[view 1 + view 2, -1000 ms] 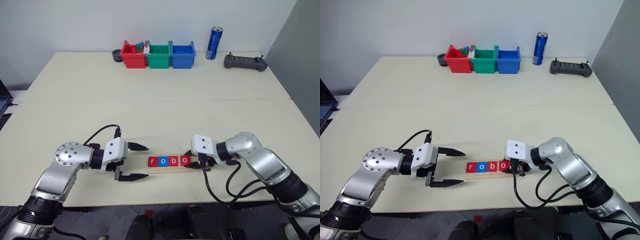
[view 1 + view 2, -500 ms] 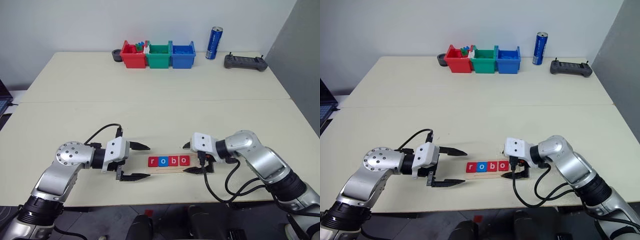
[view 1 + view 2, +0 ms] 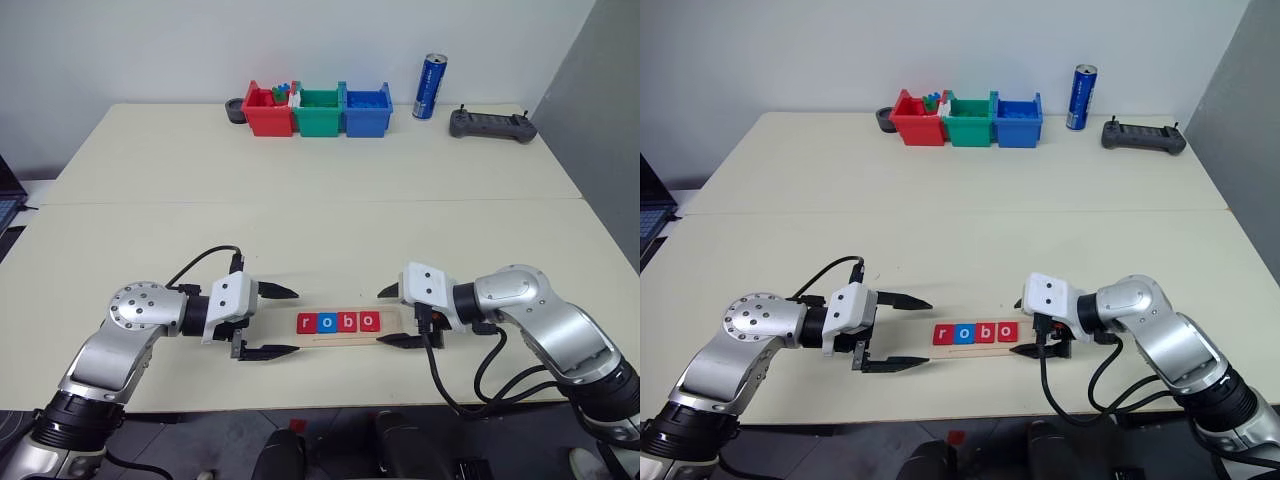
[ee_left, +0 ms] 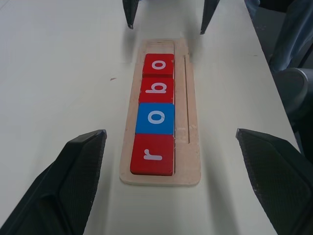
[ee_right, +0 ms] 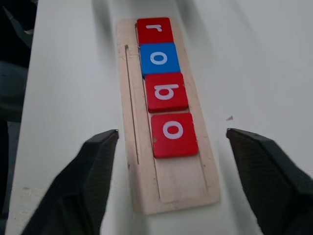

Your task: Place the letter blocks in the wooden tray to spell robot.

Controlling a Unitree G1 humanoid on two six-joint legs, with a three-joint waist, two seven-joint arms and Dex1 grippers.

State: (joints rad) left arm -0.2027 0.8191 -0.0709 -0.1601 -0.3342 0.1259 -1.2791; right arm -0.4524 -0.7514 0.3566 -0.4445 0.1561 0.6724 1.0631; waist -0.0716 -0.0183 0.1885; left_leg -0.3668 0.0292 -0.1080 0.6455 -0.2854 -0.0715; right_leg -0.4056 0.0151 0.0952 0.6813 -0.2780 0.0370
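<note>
The wooden tray (image 3: pixel 345 338) lies near the table's front edge. Four letter blocks sit in it in a row: a red r (image 3: pixel 308 323), a blue o (image 3: pixel 326 323), a red b (image 3: pixel 347 322) and a red o (image 3: pixel 369 321). The tray's right end (image 5: pixel 181 188) is bare wood. My left gripper (image 3: pixel 295 321) is open at the tray's left end and points along it, holding nothing. At the right end my right gripper (image 3: pixel 380 318) is open too, its fingers standing either side of the tray end, clear of the blocks.
At the table's far edge stand red (image 3: pixel 265 112), green (image 3: pixel 319 111) and blue (image 3: pixel 366 110) bins, a blue can (image 3: pixel 430 86) and a black controller (image 3: pixel 491 123). A small dark round thing (image 3: pixel 234 110) sits left of the red bin.
My right gripper was nearly shut at the last o. It has opened and drawn back a little to the right, and the o stays in the tray. The left gripper has not moved.
</note>
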